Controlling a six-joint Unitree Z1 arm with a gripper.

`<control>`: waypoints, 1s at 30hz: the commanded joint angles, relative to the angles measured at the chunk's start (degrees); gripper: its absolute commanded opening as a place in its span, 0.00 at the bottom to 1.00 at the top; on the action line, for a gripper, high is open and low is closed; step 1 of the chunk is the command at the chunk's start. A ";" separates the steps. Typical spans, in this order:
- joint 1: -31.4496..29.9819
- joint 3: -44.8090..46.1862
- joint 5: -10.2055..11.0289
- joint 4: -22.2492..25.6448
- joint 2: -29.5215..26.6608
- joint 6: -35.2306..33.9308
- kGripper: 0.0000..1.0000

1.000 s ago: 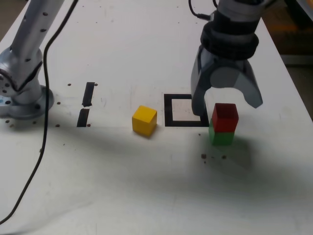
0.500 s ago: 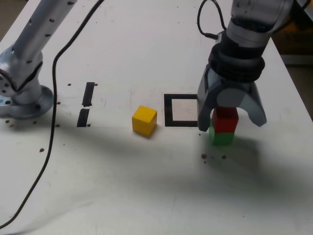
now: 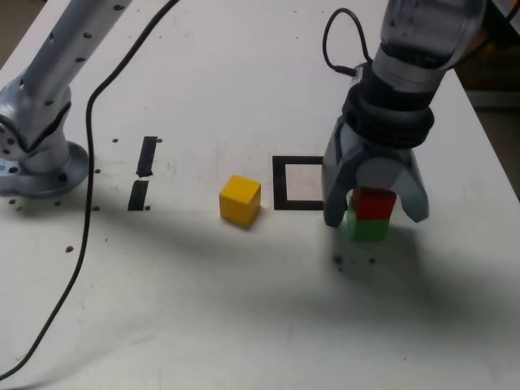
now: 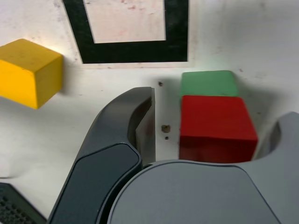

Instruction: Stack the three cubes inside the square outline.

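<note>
In the exterior view, the grey two-fingered end effector [image 3: 372,213] is straddling a small solid red cube [image 3: 374,203] that is sitting on a matching green cube [image 3: 370,228], the pair standing on the white bench [image 3: 244,309] just off the exterior view's right edge of the thick black tape square outline [image 3: 299,184]. A solid yellow cube [image 3: 240,199] is resting apart, to the outline's left in that view. The jaws are standing parted on either side of the stack.

In the wrist view, the end effector [image 4: 205,135] is flanking the red cube [image 4: 216,128], with a clear gap showing between the dark finger [image 4: 140,123] and the cube's face, so nothing is gripped yet. The green cube [image 4: 208,83] is peeking out beneath, beside the outline [image 4: 135,50]. Closing well here likely means centring the jaws and squeezing evenly, so neither cube is being nudged sideways before lifting.
</note>
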 commanded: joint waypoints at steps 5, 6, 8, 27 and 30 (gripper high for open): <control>-0.56 -1.84 1.72 -2.70 -0.05 1.54 0.28; -0.63 -2.08 1.91 -3.14 -0.07 1.81 0.26; -0.75 -2.42 2.23 -3.76 -0.21 2.26 0.22; -0.59 2.45 9.58 3.91 -11.60 -3.12 0.06; 0.59 6.79 9.54 3.81 -13.70 -4.22 0.07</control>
